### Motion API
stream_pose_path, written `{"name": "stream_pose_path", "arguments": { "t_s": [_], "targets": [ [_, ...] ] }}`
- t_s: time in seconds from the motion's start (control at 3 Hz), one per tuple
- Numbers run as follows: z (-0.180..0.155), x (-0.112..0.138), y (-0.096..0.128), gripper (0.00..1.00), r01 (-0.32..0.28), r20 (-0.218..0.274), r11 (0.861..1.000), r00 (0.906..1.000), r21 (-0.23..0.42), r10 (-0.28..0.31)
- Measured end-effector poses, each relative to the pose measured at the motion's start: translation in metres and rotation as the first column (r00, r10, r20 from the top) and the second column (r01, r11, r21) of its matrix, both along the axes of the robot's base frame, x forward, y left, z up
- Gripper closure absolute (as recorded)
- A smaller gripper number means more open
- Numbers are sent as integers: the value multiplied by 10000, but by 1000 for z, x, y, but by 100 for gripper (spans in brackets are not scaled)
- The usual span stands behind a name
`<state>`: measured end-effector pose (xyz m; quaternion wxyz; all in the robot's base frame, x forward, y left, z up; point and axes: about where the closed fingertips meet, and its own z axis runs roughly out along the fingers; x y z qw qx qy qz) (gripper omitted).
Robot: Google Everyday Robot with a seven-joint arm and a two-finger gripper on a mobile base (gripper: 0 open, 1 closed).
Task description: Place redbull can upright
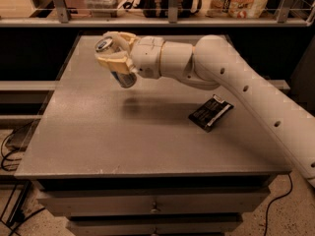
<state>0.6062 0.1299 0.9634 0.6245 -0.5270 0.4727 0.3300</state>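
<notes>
Cream-white tubular arm (236, 82), small dark holes; tan-fingered end effector (114, 50) over table (98, 141), back-left.

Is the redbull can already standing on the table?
No, the claw holds the redbull can tilted in the air over the table, far left.

Dim, soft tabletop (98, 146) shadow (147, 107) beneath jaws
</notes>
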Motion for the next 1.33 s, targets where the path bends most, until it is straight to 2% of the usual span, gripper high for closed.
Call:
{"name": "stream_pose_path", "arguments": {
  "t_s": [0.67,1.0,1.33],
  "targets": [
    [-23,-1,-10,100,899,-893,9957,9921,225,-876],
    [-33,-4,-15,100,1251,-1145,9911,9862,458,-1192],
    [-38,-8,-21,100,1477,-1190,9871,9830,625,-1396]
  ]
}}
